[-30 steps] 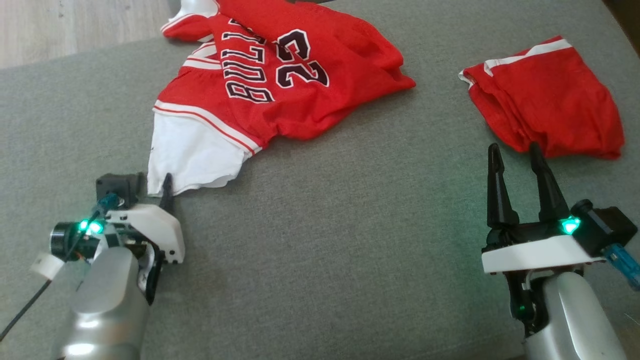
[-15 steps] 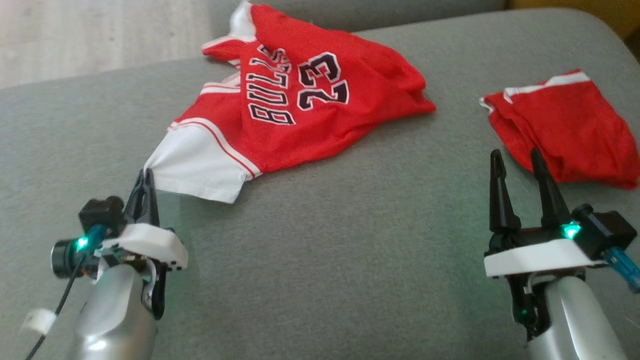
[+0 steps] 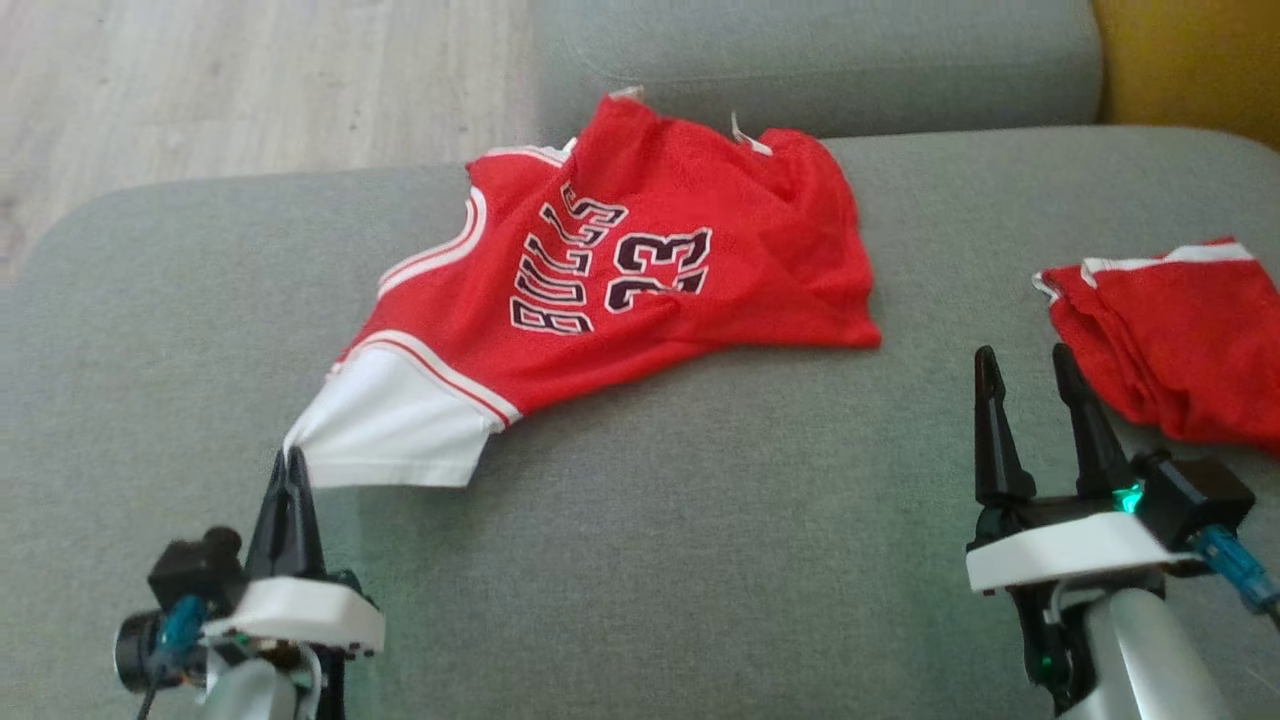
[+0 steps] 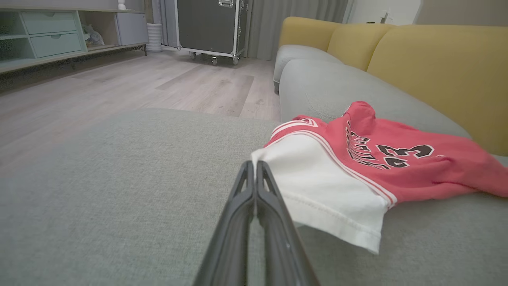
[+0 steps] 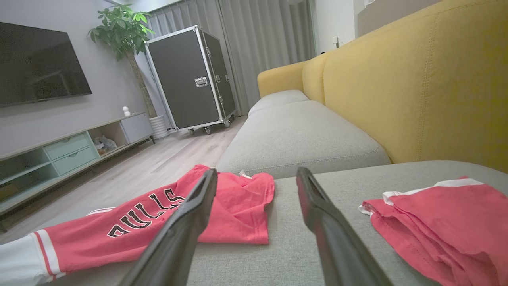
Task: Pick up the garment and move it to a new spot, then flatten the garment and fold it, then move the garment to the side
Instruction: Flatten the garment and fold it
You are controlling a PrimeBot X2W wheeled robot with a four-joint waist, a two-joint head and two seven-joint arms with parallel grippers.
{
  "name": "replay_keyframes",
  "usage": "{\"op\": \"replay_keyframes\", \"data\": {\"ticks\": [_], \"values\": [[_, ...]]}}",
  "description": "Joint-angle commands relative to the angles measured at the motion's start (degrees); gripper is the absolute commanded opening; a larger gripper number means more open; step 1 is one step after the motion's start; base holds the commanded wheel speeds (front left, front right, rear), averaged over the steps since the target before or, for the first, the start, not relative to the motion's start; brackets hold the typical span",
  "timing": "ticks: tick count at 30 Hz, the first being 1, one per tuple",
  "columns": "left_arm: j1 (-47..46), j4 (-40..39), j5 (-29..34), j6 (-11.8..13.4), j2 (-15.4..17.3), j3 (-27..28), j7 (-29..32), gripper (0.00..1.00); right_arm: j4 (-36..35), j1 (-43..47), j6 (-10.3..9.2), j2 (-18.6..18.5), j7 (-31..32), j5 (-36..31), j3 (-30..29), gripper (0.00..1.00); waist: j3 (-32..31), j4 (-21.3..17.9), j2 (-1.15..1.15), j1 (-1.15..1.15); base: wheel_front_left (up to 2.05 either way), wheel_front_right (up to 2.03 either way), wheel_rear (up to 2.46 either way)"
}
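Plainly, left wrist view: left gripper (image 4: 254,163) pinched tight on jersey (image 4: 397,159) corner; head view adds right gripper (image 3: 1023,355), spread wide, empty.

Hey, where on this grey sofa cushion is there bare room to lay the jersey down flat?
Widest bare patch: the cushion front, between the left gripper and right gripper, nearer the robot than the jersey. Another lies left of the jersey. The right side is crowded: red shorts with the right gripper just before them, leaving a narrow strip.
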Motion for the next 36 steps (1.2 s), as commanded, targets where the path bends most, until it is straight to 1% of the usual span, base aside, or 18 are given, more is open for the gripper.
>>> {"op": "replay_keyframes", "data": {"ticks": [1,3,4,5,6,8,14,18,21,26,29,32,36], "values": [[-1.0,-3.0,-0.1,0.4,0.7,2.3,-0.7,0.00,-1.4,-0.2,-0.05,-0.1,-0.6,0.0,1.2,1.00,-0.8,0.8,0.00,0.01,0.00,0.00,0.00],[0.4,-5.0,-0.1,0.3,0.0,2.1,-0.7,0.00,-1.1,0.0,-0.05,-0.1,-0.6,0.3,1.4,1.00,-1.0,1.0,0.00,0.01,0.00,0.00,0.00],[0.9,-5.9,0.2,0.4,-0.2,1.8,-0.7,0.33,-1.0,0.0,-0.05,-0.1,-0.6,0.4,1.5,1.00,-1.0,1.1,0.00,0.01,0.00,0.00,0.00],[1.2,-6.9,0.7,0.5,-0.4,1.4,-0.7,0.94,-0.9,0.0,-0.05,-0.1,-0.6,0.5,1.6,1.00,-1.0,1.2,0.00,0.01,0.00,0.00,0.00],[1.3,-7.8,0.9,0.4,-0.6,1.2,-0.7,1.00,-0.8,0.0,-0.05,-0.1,-0.6,0.6,1.7,1.00,-1.0,1.3,0.00,0.01,0.00,0.00,0.00],[1.2,-9.3,1.0,0.0,-1.0,0.5,-0.7,1.00,-0.6,-0.2,-0.05,-0.1,-0.6,0.7,1.9,1.00,-1.0,1.3,0.00,0.01,0.00,0.00,0.00],[-0.4,-15.3,1.4,0.0,-2.1,-0.1,-0.7,1.00,-1.6,-0.9,-0.05,-0.1,-0.6,0.8,1.7,1.00,-0.7,0.7,0.00,0.01,0.00,0.00,0.00],[-0.5,-18.2,2.9,-1.0,-2.6,-2.5,-0.7,1.00,-2.4,-0.9,-0.05,-0.1,-0.6,0.9,1.8,1.00,-0.6,0.2,0.00,0.01,0.00,0.00,0.00],[0.1,-19.6,3.6,-1.7,-2.9,-4.7,-0.7,1.00,-2.8,-0.8,-0.05,-0.1,-0.6,0.9,1.5,1.00,-0.2,-0.1,0.00,0.01,0.00,0.00,0.00],[0.9,-20.4,3.4,-1.9,-3.3,-6.6,-0.7,1.00,-3.1,-2.0,-0.05,-0.1,-0.6,0.7,0.6,1.00,1.8,0.5,0.00,0.01,0.00,0.00,0.00],[0.2,-20.5,3.4,-2.0,-3.4,-7.4,-0.7,1.00,-1.9,-5.1,-0.05,-0.1,-0.6,-0.7,-0.7,1.00,4.0,1.5,0.00,0.01,0.00,0.00,0.00],[-0.8,-20.3,3.4,-2.2,-3.5,-7.9,-0.7,1.00,1.1,-10.5,-0.05,-0.1,1.1,-2.7,-3.1,1.00,6.2,3.1,0.00,0.01,0.00,0.00,0.00],[-2.5,-19.7,3.1,-2.4,-3.6,-8.5,-0.7,1.00,8.0,-19.0,-0.05,-0.1,7.0,-4.2,-6.4,1.00,8.8,5.9,0.00,0.01,0.00,0.00,0.00]]}}
